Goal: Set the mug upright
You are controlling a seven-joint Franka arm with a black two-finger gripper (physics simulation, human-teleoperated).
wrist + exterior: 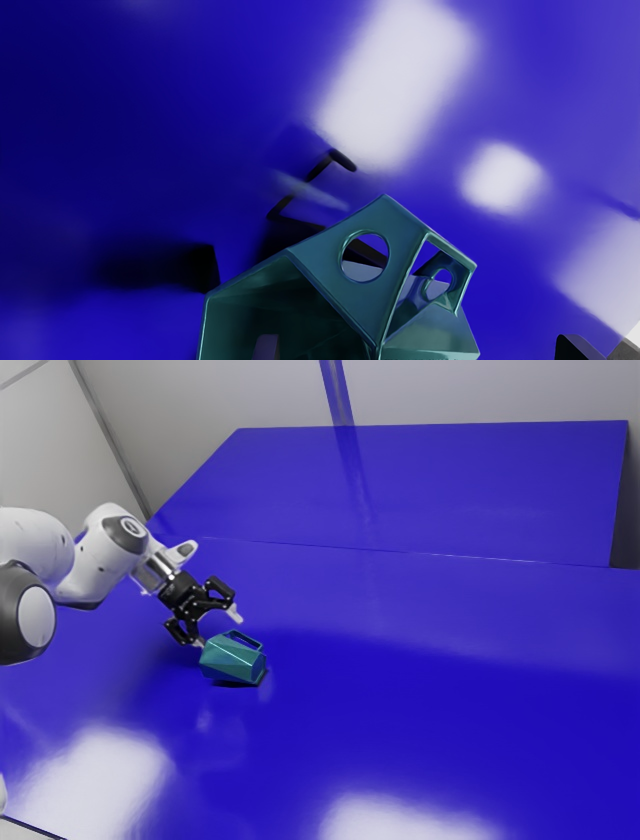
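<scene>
The teal, faceted mug (230, 661) lies on its side on the blue table, its looped handle (243, 639) on the upper side. My gripper (217, 629) is open just above the mug, at its end toward the exterior view's left. In the wrist view, the gripper (421, 346) has its two fingertips wide apart, with part of the mug (322, 265) between them. One fingertip overlaps the mug's dark hollow; whether it is inside or in front of it, I cannot tell. The other is off beyond the handle side. The mug's lower part is cut off in that view.
The blue table (420, 660) spreads widely around the mug, with bright reflections on its surface. A raised blue panel (470, 490) stands at the back, before a pale wall. The arm reaches in from the exterior view's left.
</scene>
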